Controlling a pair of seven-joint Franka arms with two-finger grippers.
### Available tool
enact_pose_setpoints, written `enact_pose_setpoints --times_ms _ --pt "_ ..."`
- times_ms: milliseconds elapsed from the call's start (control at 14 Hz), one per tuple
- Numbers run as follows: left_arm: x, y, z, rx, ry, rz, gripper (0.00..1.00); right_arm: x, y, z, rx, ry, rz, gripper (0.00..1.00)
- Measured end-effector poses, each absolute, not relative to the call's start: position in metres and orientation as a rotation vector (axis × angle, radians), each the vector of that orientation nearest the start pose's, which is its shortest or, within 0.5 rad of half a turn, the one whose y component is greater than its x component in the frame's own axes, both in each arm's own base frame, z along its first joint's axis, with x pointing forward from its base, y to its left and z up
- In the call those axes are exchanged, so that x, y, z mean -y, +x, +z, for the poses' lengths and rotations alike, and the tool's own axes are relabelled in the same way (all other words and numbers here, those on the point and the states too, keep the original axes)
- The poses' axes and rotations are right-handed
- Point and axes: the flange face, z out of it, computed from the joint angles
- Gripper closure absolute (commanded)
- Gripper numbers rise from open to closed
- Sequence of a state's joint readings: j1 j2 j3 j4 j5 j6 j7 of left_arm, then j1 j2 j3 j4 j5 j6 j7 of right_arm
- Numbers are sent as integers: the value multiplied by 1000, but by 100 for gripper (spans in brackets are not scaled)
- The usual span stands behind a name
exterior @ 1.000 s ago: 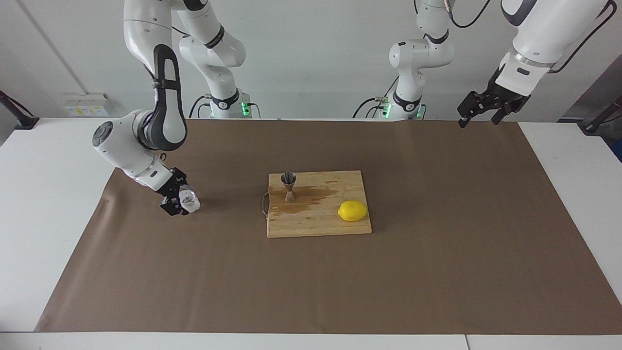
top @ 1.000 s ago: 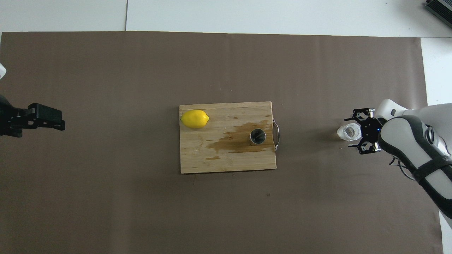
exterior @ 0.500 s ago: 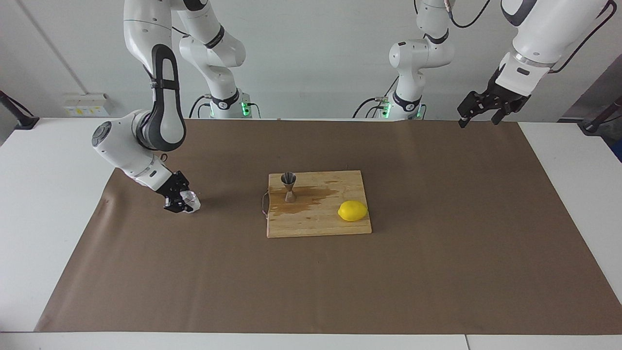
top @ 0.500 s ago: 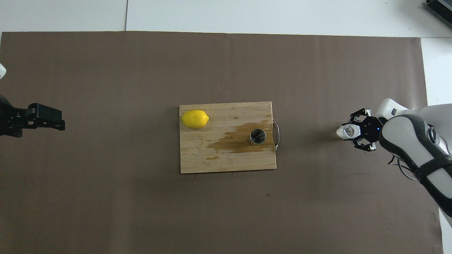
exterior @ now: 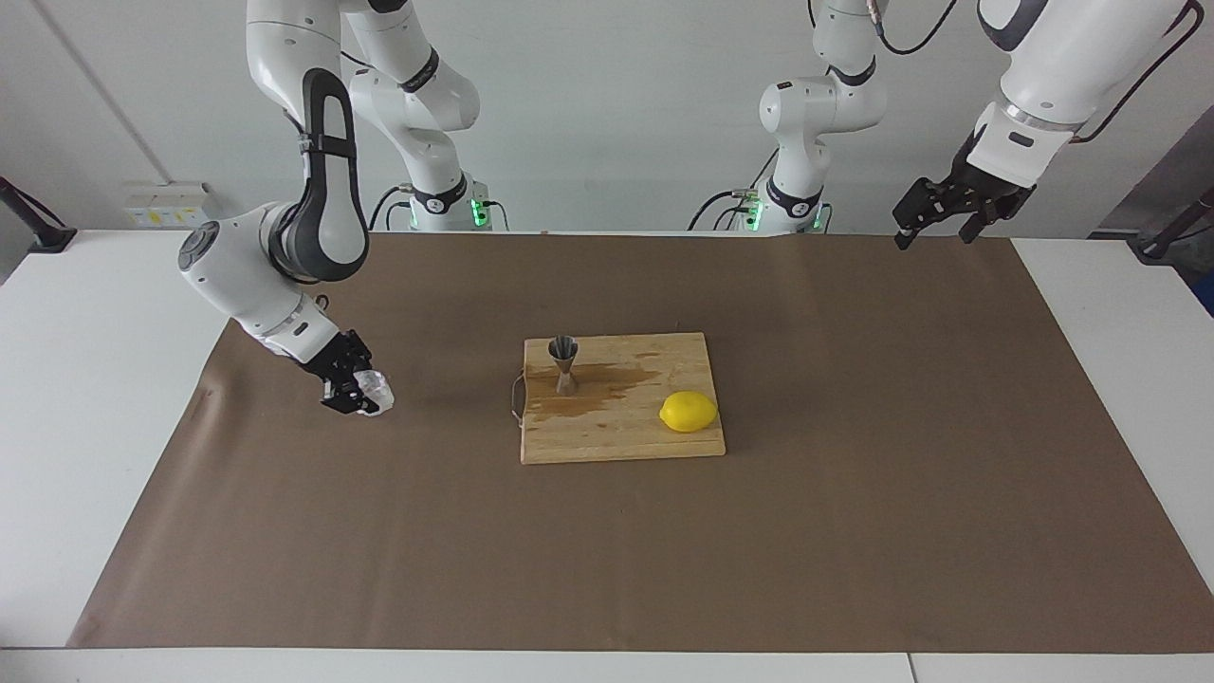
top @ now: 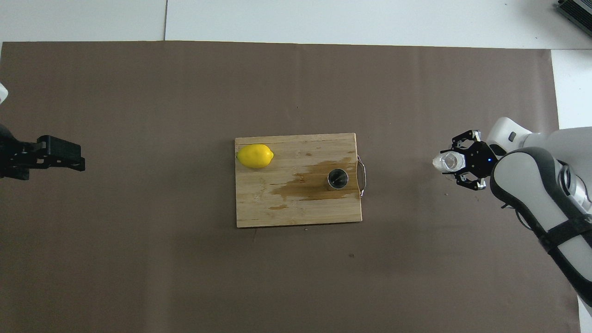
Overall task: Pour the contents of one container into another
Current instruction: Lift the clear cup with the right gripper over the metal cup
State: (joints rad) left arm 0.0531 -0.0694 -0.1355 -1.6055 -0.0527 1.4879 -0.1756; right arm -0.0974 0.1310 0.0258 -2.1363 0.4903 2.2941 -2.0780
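Since one second ago, the right tool [exterior: 358, 392] has closed on the glass cup [exterior: 373, 390] and lifted it a little over the brown paper [exterior: 854, 531], toward the right arm's end of the tabletop [exterior: 85, 398]. On the cutting board [exterior: 626, 441] the jigger [exterior: 564, 364] stands upright beside a wet stain [exterior: 607, 384], with a lemon [exterior: 689, 412] near. The left tool [exterior: 934, 226] waits open, raised at its own end.

We find the jigger [exterior: 564, 364] and lemon [exterior: 689, 412] on the board [exterior: 616, 432], lemon at its 4 o'clock in the facing view, the cup [exterior: 373, 390] toward the right arm's end.
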Motion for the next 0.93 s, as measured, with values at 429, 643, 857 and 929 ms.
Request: enact_pose_setpoints --times_ms 429,643,857,929 --pt "52 522 638 144 -3174 86 0 5 566 377 -2408 2173 471 100" --pt "52 522 638 144 -3174 86 0 -27 576 404 -2411 2126 332 100" --pt "52 522 638 144 -3174 86 0 -66 580 421 -2404 2072 258 100" --pt "52 522 638 144 -3174 86 0 -78 580 425 -2412 2043 247 100"
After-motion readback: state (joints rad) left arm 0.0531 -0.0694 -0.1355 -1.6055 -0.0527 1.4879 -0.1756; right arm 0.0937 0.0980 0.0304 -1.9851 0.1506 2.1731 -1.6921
